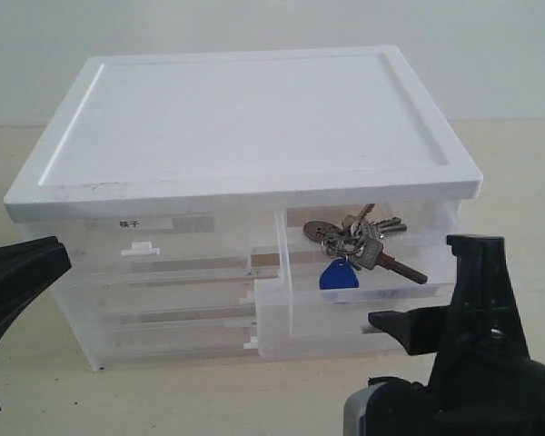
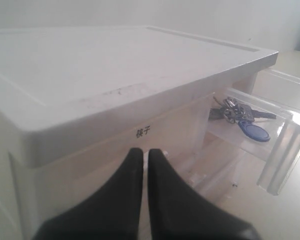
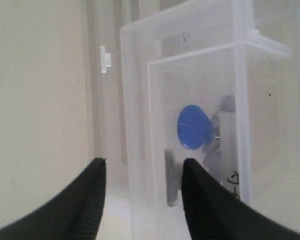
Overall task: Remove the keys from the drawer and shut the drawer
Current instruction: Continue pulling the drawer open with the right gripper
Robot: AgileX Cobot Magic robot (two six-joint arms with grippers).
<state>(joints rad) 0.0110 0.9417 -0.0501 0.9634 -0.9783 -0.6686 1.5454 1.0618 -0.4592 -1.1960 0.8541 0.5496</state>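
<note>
The drawer [image 1: 363, 309] is the upper right half-width one, and it stands pulled out of the cabinet. The keys [image 1: 363, 241] with their blue fob [image 1: 338, 274] lie inside it. My right gripper [image 1: 418, 282] is open just in front of the drawer's front wall. In the right wrist view the right gripper [image 3: 142, 162] faces the clear drawer [image 3: 140, 75], and the fob [image 3: 194, 127] shows through the plastic. My left gripper [image 1: 62, 252] is shut and empty, left of the cabinet. The left wrist view shows the left gripper [image 2: 142, 151], the keys [image 2: 235, 111] and the open drawer [image 2: 285, 145].
The cabinet has a white lid [image 1: 245, 118]. Its upper left half-width drawer [image 1: 154, 245] carries a bold black label [image 2: 142, 132] and is closed. Full-width drawers [image 1: 163, 327] sit below. The cabinet stands on a beige table [image 1: 209, 400].
</note>
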